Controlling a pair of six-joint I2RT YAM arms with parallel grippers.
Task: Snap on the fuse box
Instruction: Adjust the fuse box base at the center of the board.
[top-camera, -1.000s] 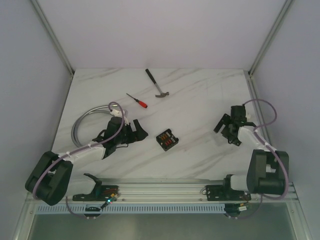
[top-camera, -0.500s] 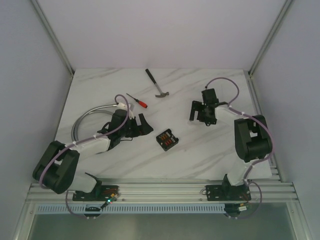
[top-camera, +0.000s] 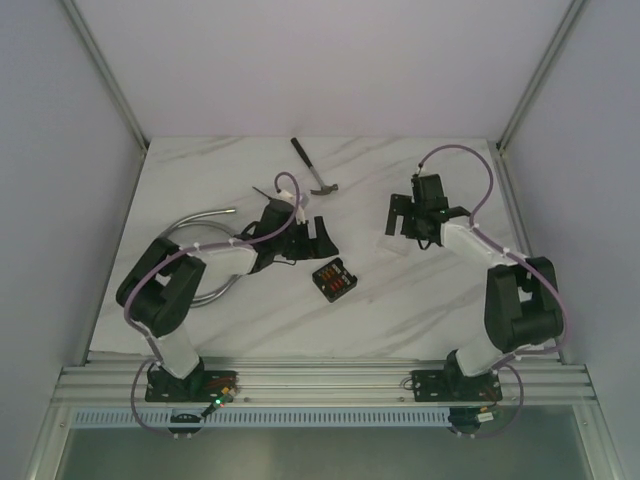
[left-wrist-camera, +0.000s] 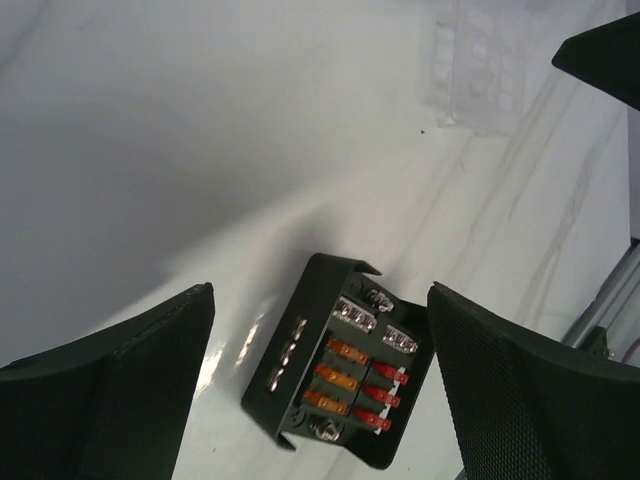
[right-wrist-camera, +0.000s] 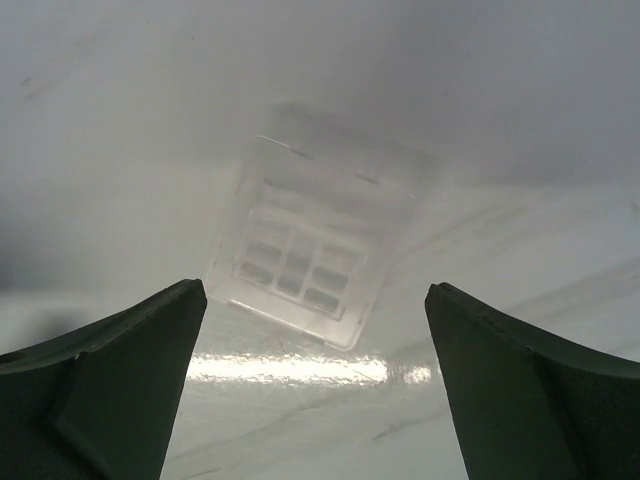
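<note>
Top external view: a white marble-patterned table (top-camera: 420, 300) with two robot arms reaching in from its near edge. The fuse box (top-camera: 333, 279), small, black and square with red and orange fuses showing on its open face, lies flat near the table's middle, touched by nothing.

The left gripper (top-camera: 300, 238) hovers at about 10 o'clock from the fuse box, jaws spread wide and empty. In the left wrist view the fuse box (left-wrist-camera: 340, 375) sits on the table between the two dark fingers (left-wrist-camera: 130, 370).

At about 2 o'clock from the fuse box lies a clear plastic cover (top-camera: 392, 245), apart from it. The right gripper (top-camera: 410, 228) hangs over this cover, jaws wide and gripping nothing; its wrist view shows the cover (right-wrist-camera: 315, 250) flat on the table between its fingers (right-wrist-camera: 110, 370).

A hammer (top-camera: 315, 170) lies toward 12 o'clock, and a curved metal hose (top-camera: 200, 215) toward 9 o'clock.
</note>
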